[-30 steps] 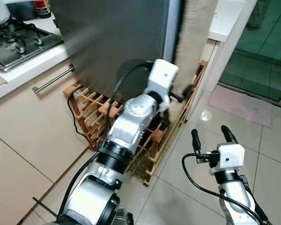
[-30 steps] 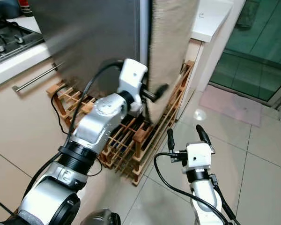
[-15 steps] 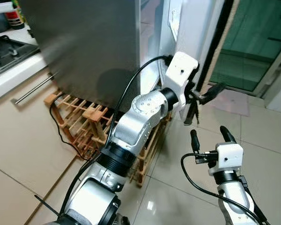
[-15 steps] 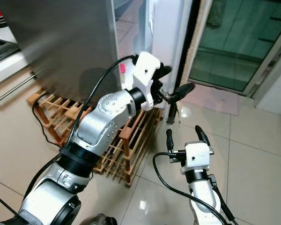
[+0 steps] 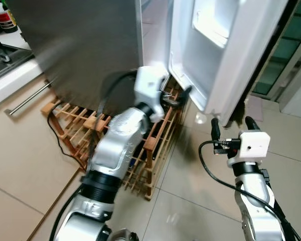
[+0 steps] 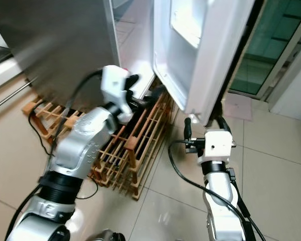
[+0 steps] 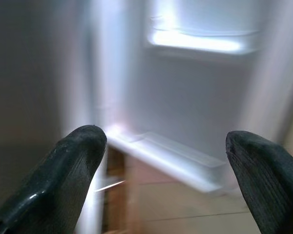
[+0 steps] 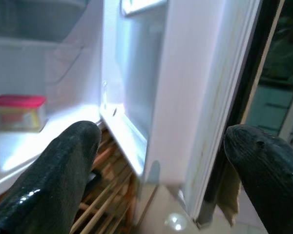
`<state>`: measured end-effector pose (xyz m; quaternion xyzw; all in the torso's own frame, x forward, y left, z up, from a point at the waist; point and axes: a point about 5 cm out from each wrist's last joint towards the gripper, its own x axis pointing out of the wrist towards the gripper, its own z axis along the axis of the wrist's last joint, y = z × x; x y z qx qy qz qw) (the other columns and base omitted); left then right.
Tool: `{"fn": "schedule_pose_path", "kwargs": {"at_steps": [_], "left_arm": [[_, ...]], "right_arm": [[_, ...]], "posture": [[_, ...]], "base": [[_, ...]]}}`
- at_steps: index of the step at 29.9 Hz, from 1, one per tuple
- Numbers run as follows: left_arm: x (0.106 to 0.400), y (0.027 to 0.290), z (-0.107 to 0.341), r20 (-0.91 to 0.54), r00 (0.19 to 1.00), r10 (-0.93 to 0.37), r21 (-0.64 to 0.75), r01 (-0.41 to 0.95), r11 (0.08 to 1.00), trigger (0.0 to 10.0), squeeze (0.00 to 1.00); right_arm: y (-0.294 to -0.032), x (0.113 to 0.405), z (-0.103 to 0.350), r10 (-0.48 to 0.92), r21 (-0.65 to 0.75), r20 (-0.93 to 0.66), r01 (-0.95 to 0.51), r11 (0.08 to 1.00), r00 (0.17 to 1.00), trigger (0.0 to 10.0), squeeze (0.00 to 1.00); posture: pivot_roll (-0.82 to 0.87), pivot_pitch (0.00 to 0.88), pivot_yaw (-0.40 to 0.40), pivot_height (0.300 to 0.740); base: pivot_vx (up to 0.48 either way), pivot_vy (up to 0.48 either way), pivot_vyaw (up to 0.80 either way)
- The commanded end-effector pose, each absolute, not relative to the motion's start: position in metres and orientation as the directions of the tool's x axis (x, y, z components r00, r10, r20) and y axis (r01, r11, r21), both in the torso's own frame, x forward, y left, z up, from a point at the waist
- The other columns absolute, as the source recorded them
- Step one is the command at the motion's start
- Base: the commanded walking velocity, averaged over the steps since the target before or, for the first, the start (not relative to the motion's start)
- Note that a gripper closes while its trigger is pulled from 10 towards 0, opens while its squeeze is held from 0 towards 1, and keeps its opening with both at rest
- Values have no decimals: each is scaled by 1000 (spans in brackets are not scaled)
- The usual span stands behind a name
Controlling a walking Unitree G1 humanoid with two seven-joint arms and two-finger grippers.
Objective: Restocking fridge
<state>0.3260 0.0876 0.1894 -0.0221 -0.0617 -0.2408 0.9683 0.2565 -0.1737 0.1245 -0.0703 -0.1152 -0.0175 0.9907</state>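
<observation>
- Door-opening step of the restock: white-lined fridge door swung wide beside the grey steel cabinet.
- Left tool at the door's lower edge, fingers spread, empty.
- Right tool at 4 o'clock, spread, empty.
- Red-lidded clear food tub on the inner shelf.
- Next, likely: fetching stock.

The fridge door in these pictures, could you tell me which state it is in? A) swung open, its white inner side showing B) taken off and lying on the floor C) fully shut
A: the fridge door stands swung open, its white inner liner facing the left gripper, both grippers empty.
</observation>
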Motion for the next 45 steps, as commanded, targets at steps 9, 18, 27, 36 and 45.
{"fn": "schedule_pose_path", "kwargs": {"at_steps": [9, 18, 27, 36, 45], "left_arm": [[317, 116, 167, 78, 957, -280, -3, 281, 960, 10000, 0], [324, 117, 163, 44, 978, -204, 5, 204, 979, 10000, 0], [327, 111, 156, -3, 985, -174, 34, 174, 984, 10000, 0], [329, 112, 157, 2, 987, -158, 20, 158, 987, 10000, 0], [328, 111, 156, -6, 988, -152, 21, 152, 988, 10000, 0]], "right_arm": [[-179, 271, 123, -32, -134, 194, 59, 989, 981, 10000, 0], [-185, 281, 122, -36, -149, 185, 65, 987, 982, 10000, 0], [-190, 289, 121, -24, -184, 166, 55, 981, 986, 10000, 0], [-186, 290, 116, 3, -179, 145, 23, 984, 989, 10000, 0], [-190, 293, 109, 16, -205, 123, 9, 979, 992, 10000, 0]], "posture": [[57, 0, 21, 728], [42, 0, 21, 728], [40, 0, 12, 728], [37, 0, 12, 728], [36, 3, 14, 728]], "base": [[198, -292, 0], [415, -129, 57], [212, 0, 615], [0, 0, 382], [0, 0, 0]]}}
